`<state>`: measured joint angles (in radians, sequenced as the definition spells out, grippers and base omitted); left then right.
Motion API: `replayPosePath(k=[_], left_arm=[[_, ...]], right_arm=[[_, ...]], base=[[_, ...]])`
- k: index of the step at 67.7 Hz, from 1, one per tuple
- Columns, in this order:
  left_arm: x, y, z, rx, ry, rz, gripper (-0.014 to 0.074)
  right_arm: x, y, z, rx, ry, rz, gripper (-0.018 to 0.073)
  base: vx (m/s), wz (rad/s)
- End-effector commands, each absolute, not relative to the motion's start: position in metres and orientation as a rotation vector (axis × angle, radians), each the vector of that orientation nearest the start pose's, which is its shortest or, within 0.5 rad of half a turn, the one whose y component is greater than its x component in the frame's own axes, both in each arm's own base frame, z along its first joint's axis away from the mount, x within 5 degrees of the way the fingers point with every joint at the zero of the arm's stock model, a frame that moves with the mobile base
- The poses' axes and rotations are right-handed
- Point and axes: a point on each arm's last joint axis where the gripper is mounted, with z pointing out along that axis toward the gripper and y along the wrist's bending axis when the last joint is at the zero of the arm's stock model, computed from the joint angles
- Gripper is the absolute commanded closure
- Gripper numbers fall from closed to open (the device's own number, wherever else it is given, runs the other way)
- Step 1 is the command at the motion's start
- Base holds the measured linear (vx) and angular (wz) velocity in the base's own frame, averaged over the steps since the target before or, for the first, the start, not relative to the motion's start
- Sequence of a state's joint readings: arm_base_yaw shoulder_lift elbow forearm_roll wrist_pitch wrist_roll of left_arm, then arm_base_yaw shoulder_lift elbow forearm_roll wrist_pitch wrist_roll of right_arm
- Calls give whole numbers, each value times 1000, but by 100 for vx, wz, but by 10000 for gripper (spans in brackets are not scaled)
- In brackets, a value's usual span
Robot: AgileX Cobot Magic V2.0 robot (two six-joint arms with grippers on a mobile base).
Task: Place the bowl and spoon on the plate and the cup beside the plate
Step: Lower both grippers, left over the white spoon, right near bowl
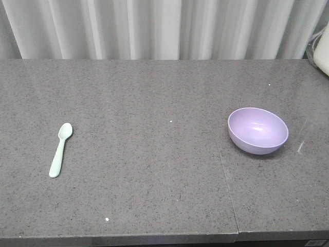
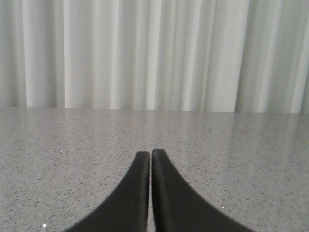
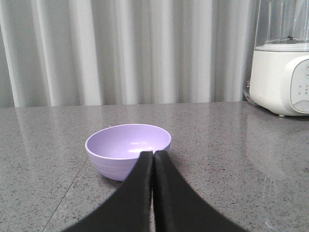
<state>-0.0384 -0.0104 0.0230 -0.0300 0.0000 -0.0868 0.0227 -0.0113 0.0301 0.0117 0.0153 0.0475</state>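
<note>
The lavender bowl (image 1: pixel 258 130) stands upright and empty on the right part of the grey counter. In the right wrist view the bowl (image 3: pixel 126 150) sits just beyond my right gripper (image 3: pixel 153 153), whose black jaws are shut with nothing between them. A mint-green spoon (image 1: pixel 60 150) lies at the left, scoop pointing away. My left gripper (image 2: pixel 151 152) is shut and empty, with only bare counter ahead of it. The plate and the cup are out of view. Neither gripper shows in the front view.
A white appliance (image 3: pixel 282 77) with a clear jar stands at the far right back of the counter (image 1: pixel 154 154), also seen as an appliance corner (image 1: pixel 323 51). A seam (image 1: pixel 226 180) crosses the counter near the bowl. Pale curtains hang behind.
</note>
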Motion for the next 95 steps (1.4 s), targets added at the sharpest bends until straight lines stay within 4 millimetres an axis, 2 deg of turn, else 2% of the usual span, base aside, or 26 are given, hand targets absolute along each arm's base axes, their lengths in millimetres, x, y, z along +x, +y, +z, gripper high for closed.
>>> replayPosePath(k=[1, 13, 23, 35, 45, 57, 68, 77, 88, 95], left_arm=[[53, -2, 219, -62, 1396, -139, 603], [53, -2, 220, -61, 1392, -139, 603], [51, -2, 231, -68, 1366, -149, 603], [44, -2, 269, -64, 1357, -153, 603], [49, -3, 308, -81, 1494, -171, 603], [72, -5, 357, -85, 1713, -164, 603], [102, -7, 384, -89, 1913, -156, 603], [128, -8, 391, -94, 2096, -147, 603], [152, -9, 389, -99, 2265, -137, 603], [162, -10, 384, -102, 2347, -133, 603]], right_arm=[[56, 1, 207, 26, 1438, 55, 570], [55, 1, 211, 27, 1400, 56, 570], [52, 1, 228, 26, 1344, 57, 570], [52, 1, 264, 21, 1381, 51, 570], [59, 1, 302, 6, 1499, 28, 570], [78, 0, 345, -5, 1707, -8, 570], [103, -1, 367, 1, 1920, -16, 570], [124, -1, 382, 5, 2045, -20, 570], [145, -1, 387, 9, 2186, -25, 570], [156, -1, 384, 11, 2285, -29, 570]], base=[[0, 0], [0, 0], [0, 0], [0, 0], [0, 0], [0, 0], [0, 0], [0, 0], [0, 0], [0, 0]])
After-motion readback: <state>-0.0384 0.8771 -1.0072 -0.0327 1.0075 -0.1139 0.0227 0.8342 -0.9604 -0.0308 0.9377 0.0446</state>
